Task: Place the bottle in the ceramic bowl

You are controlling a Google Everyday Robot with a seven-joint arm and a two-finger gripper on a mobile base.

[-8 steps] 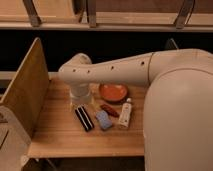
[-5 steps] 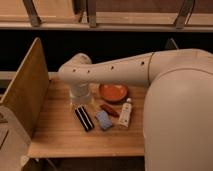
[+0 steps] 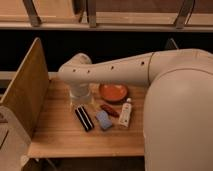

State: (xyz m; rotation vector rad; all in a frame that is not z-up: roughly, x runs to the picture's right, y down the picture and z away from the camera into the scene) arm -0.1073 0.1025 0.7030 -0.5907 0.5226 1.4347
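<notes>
Since the bottle (image 3: 125,113) is small, slim and capped, it is likely light, stiff plastic with a smooth, rather slippery skin. It lies on its side on the bench (image 3: 60,135) and may roll if nudged, so a hold across mid-body, square to its length, looks safest. Its cap end points toward the ceramic bowl (image 3: 113,93), close to the rim, and a dark red oblong thing (image 3: 109,110) lies just beside it. The claw (image 3: 80,98) hangs at the arm's low end, to the left of the bowl and well apart from the bottle; I cannot tell whether it is open or closed.
</notes>
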